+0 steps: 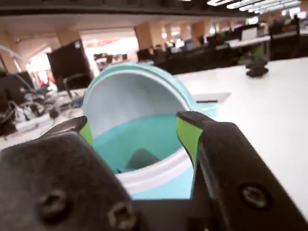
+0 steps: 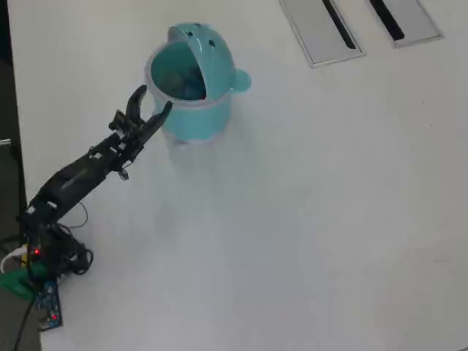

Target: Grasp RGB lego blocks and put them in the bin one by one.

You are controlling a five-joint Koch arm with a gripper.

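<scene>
Hand [image 2: 152, 102] part open and empty at the teal bin's [image 2: 191, 121] rim; pushing further forward could tip it.

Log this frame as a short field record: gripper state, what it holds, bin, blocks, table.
gripper: part open, fingers at the bin's rim
held: nothing visible between the fingers
bin: light teal, lid swung back, mouth open
bin contents: something dark inside in the overhead view; cannot identify it
blocks: none visible on the table
table: white; two grey slotted panels at the far edge
</scene>
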